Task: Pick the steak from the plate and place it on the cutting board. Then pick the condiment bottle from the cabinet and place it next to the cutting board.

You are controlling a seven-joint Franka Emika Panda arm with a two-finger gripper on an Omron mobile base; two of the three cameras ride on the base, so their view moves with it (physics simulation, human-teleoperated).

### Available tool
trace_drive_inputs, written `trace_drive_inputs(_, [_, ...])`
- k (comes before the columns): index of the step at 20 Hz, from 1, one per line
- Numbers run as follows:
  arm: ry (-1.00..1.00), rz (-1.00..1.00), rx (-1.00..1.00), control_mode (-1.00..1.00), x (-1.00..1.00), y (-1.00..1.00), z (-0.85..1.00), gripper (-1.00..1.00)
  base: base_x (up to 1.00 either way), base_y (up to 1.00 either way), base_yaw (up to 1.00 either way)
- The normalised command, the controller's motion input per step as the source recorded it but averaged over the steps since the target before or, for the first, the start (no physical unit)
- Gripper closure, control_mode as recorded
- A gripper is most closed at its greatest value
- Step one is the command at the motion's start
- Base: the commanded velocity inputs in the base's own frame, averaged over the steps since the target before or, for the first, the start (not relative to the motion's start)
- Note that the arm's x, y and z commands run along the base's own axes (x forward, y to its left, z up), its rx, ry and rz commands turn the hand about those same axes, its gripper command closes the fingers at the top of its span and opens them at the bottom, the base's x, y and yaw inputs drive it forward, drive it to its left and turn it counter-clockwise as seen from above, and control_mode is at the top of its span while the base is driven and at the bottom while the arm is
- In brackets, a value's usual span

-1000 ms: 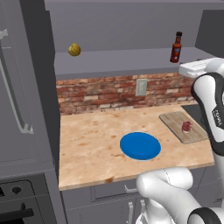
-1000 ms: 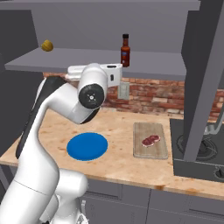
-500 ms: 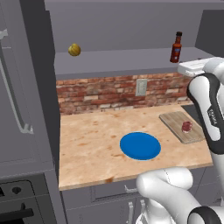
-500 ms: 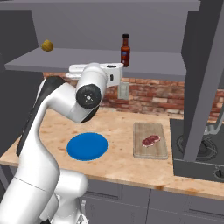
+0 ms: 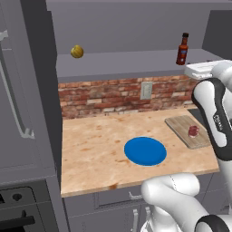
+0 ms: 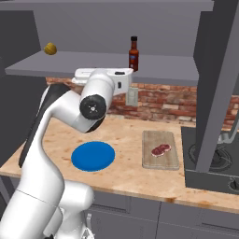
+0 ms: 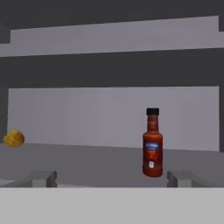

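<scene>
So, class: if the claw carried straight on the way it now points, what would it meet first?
Probably the cabinet's back wall. The open claw aims into the cabinet, and the condiment bottle stands right of centre between the fingertips; depth is unclear.

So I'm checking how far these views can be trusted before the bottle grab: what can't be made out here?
- Pincer, hand view: the grey band hides all but the fingertips.
- Condiment bottle: label print too small to read in every view.
- Cutting board, left base view: the arm covers its right part.
- Round fruit, hand view: too blurred to identify.
- Steak, left base view: too small for detail.
</scene>
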Motion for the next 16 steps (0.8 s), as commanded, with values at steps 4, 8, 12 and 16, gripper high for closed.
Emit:
trace_drive_inputs(4, [-0.05, -0.03, 0.02, -1.00, 0.00, -0.04, 0.00, -1.00, 0.00, 0.00, 0.00])
trace_drive_inputs(8, [-0.05, -0.02, 0.01, -1.00, 0.00, -0.02, 0.00, -1.00, 0.00, 0.00, 0.00])
trace_drive_inputs(12, [-0.07, -0.01, 0.00, -1.00, 0.00, 0.00, 0.00, -1.00, 0.00, 0.00, 0.00])
trace_drive_inputs(16, [-0.06, -0.01, 0.00, -1.00, 0.00, 0.00, 0.00, -1.00, 0.00, 0.00, 0.00])
